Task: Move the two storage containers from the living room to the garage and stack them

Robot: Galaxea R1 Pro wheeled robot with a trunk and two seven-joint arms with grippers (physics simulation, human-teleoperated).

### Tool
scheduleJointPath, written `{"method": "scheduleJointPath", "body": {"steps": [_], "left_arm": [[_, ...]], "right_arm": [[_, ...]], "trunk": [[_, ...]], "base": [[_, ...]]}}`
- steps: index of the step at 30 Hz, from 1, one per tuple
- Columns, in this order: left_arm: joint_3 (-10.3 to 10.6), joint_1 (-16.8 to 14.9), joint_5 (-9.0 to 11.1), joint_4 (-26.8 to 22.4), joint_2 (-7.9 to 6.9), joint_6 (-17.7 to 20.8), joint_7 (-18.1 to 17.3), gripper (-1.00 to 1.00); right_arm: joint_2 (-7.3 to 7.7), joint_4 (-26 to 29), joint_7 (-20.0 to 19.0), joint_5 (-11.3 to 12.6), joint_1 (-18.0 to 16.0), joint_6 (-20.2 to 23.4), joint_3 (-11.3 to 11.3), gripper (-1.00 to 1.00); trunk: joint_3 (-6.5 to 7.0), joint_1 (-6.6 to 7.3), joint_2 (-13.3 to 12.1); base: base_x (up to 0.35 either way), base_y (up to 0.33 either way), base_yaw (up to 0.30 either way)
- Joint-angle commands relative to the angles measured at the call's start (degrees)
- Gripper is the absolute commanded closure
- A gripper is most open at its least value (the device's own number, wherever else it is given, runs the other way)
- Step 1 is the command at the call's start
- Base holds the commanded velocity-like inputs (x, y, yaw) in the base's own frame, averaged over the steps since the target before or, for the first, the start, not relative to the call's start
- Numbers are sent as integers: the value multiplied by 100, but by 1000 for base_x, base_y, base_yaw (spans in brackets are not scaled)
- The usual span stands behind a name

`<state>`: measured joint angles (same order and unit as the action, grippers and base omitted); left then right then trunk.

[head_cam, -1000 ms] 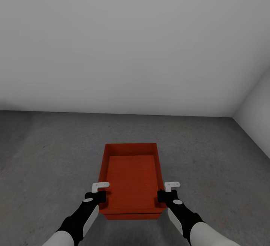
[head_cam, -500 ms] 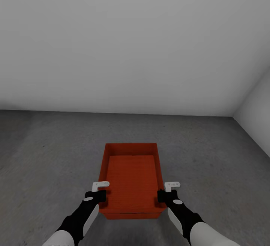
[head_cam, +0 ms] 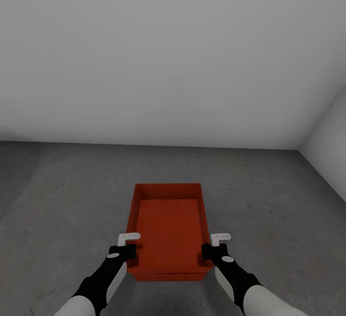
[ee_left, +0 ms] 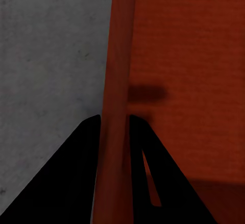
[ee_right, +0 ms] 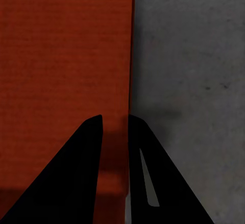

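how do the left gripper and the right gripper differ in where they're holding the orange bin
The left gripper pinches the left side wall of the storage container; the right gripper pinches the right side wall. In the left wrist view, the left gripper has the grey floor beyond its outer finger, while the right gripper has it on the opposite side. Both straddle a wall near the bin's near end, one finger inside, one outside.
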<state>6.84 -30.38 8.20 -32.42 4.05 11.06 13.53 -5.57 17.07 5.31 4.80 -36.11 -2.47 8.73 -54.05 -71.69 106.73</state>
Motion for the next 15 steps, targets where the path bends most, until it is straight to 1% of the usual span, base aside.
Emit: {"method": "scheduleJointPath", "body": {"steps": [1,11,12,15], "left_arm": [[1,-4,81,-67,-13,-60,82,100],[10,-5,71,-76,-25,-69,74,100],[13,-4,73,-49,-23,-69,73,-100],[2,-3,88,-4,-19,-69,71,-100]], "right_arm": [[74,-37,503,64,-2,-29,-54,100],[78,-37,501,18,-2,-44,-53,100],[80,-37,500,16,-2,-39,-54,-100],[82,-37,495,13,-2,-21,-54,-100]], "trunk": [[-4,0,2],[-4,0,2],[-4,0,2],[-4,0,2]], "base": [[0,0,0],[0,0,0],[0,0,0],[0,0,0]]}}
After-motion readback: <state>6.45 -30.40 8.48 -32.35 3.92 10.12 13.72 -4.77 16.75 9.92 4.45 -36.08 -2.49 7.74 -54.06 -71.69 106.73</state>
